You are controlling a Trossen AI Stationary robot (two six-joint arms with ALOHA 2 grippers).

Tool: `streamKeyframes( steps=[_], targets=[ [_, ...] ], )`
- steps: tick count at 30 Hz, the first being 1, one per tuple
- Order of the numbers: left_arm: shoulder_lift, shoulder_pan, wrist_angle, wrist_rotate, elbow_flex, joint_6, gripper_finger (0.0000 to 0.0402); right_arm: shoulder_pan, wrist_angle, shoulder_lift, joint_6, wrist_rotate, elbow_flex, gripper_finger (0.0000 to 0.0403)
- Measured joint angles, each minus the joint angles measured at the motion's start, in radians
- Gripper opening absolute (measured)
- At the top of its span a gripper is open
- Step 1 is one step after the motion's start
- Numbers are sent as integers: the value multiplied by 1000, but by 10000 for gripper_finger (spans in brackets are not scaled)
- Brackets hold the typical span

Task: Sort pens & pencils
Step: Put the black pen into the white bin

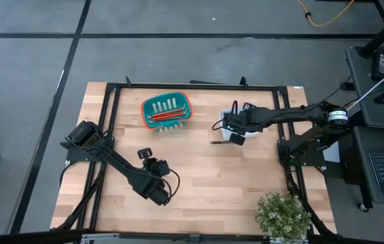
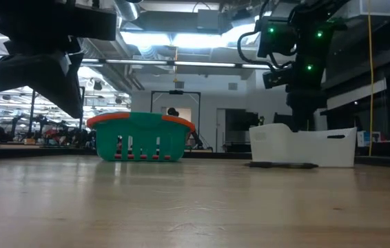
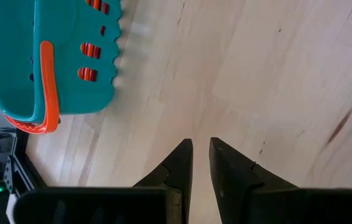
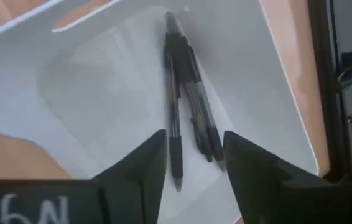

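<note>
While the right gripper (image 4: 194, 155) hangs above the white bin (image 4: 70, 112) with its fingers partly open and empty, the pens (image 4: 185, 93) lie together inside it (one more black pen (image 1: 217, 142) rests on the table just left of it). Pencils (image 1: 167, 116) lie in the teal basket (image 1: 148, 108). Nearer, the left gripper (image 3: 201, 162) hovers, fingers narrow, holding nothing.

A teal basket (image 1: 167, 112) and a white bin (image 2: 302, 146) are sitting on the table (image 1: 212, 190), a plant (image 1: 283, 215) standing at its corner.
</note>
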Motion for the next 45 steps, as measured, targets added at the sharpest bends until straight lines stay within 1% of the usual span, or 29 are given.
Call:
streamKeyframes(
  steps=[4, 7, 11, 13, 17, 21, 24, 29, 33, 37, 45],
  targets=[
    [0, 0, 0, 0, 0, 0, 50, 13, -52, -1, 70, -57, 61, 156],
    [0, 0, -1, 0, 0, 1, 50, 42, -75, -2, 115, -150, 120, 155],
    [0, -5, 0, 0, 0, -1, 50, 116, -48, -2, 166, -288, 172, 157],
    [0, -11, 0, 0, 0, 0, 50, 166, 7, -2, 176, -332, 179, 158],
    [0, -24, 0, 0, 0, 0, 50, 268, 100, 9, 151, -363, 179, 156],
    [0, -30, 0, 0, 0, 0, 50, 314, 123, 63, 141, -375, 179, 153],
    [0, -29, 2, -4, 0, 0, 50, 315, 124, 127, 101, -416, 179, 153],
    [0, -29, 2, -6, 0, 0, 50, 287, 131, 224, 3, -422, 179, 152],
    [0, -28, 2, -7, 0, 0, 50, 254, 148, 275, -47, -434, 179, 152],
    [0, -20, 2, -12, 0, 6, 50, 220, 154, 292, -83, -438, 178, 152],
    [0, -5, 0, -16, 0, 11, 50, 178, 183, 286, -94, -437, 179, 152]
  ],
)
